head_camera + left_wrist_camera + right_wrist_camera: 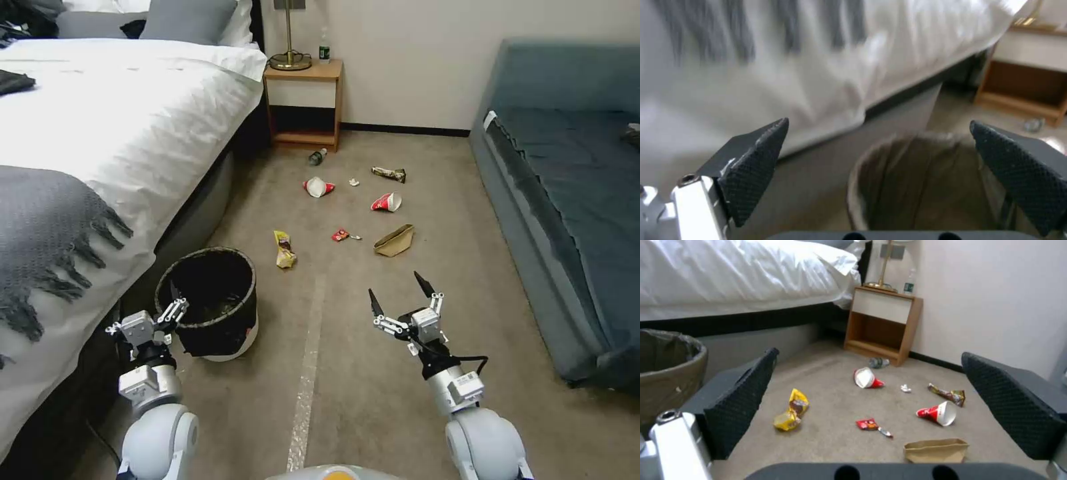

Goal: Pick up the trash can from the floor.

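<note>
1. The left gripper (pixel 175 301) has its fingers spread wide and holds nothing. It hovers at the near rim of the trash can (pixel 208 301), which stands on the floor (pixel 347 400) just ahead of it, close against the bed (pixel 120 127).
2. One finger seems to hang over the can's mouth and the other outside the wall, though the left wrist view is blurred and I cannot be sure of the straddle.
3. Risk: the black liner (pixel 230 319) is folded over the rim. If the fingers close on liner alone, I judge the bag could slide off and the can stay down.
4. Risk: a grip on one side of a round, light can may let it tilt or swing as it lifts, or knock against the bed.
5. The can looks dark inside; I cannot tell whether anything lies in it.
6. The right gripper (pixel 403 300) is also spread and empty, held well to the side of the can, to the right of the tape strip (pixel 307 373).
7. Beyond it, litter lies scattered: a yellow wrapper (pixel 791 410), red paper cups (pixel 939 413) and a brown bag (pixel 936 450).
</note>
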You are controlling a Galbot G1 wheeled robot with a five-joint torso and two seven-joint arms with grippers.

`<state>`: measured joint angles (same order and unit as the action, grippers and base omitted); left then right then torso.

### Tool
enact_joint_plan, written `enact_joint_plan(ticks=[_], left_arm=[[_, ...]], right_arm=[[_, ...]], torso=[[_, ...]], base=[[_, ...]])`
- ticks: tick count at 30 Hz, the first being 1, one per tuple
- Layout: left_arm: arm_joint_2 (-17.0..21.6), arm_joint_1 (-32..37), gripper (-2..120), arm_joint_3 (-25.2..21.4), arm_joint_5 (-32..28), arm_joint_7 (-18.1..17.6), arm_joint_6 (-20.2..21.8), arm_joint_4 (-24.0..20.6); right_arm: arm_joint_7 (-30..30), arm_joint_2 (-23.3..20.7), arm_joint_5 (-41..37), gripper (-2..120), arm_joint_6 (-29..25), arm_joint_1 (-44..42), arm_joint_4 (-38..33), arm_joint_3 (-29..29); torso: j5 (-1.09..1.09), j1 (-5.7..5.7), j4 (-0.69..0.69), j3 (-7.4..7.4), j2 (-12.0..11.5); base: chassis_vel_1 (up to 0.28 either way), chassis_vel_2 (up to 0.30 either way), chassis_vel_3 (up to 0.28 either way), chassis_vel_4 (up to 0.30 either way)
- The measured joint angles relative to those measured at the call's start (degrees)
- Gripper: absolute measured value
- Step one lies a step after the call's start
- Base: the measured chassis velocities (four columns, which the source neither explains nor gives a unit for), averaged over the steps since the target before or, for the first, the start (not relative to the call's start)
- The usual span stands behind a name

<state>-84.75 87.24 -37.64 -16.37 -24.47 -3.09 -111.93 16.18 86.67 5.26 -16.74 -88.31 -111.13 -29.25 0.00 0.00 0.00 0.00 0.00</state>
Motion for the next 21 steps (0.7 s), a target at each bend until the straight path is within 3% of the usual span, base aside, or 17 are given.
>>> enact_joint_plan(ticks=[1,3,5,7,17,21], left_arm=[[0.0,0.0,100,0.0,0.0,0.0,0.0,0.0],[0.04,-1.44,100,-0.75,-5.54,-0.77,5.44,-0.47],[0.06,-1.67,100,-0.85,-6.34,-0.81,6.19,-0.5],[-0.16,-3.67,100,-1.49,-11.6,-1.26,10.38,-0.13],[-1.58,-7.4,100,-2.4,-19.75,-2.08,18.37,2.73],[-1.61,-7.67,100,-2.71,-20.36,-2.44,19.29,3.47]], right_arm=[[0.0,0.0,0.0,100,0.0,0.0,0.0,0.0],[0.16,-0.26,-0.22,100,-0.19,0.24,0.38,-0.12],[0.21,-0.3,-0.28,100,-0.24,0.29,0.45,-0.15],[0.76,-0.56,-0.83,100,-0.77,0.49,1.16,-0.36],[1.43,-1.14,-2.03,100,-1.53,0.65,2.06,-0.93],[1.58,-1.24,-2.29,100,-1.66,0.59,2.07,-1.13]], torso=[[0.0,0.0,0.0,0.0,0.0],[0.01,0.0,0.0,0.0,0.0],[0.01,0.0,0.0,0.0,0.0],[0.01,0.0,-0.01,0.0,0.0],[0.0,0.0,-0.01,0.0,0.0],[0.0,0.0,0.0,0.0,0.0]], base=[[0.0,0.0,0.0,0.0],[0.0,0.0,0.0,0.0],[0.0,0.0,0.0,0.0],[0.0,0.0,0.0,0.0],[0.0,0.0,0.0,0.0],[0.0,0.0,0.0,0.0]])
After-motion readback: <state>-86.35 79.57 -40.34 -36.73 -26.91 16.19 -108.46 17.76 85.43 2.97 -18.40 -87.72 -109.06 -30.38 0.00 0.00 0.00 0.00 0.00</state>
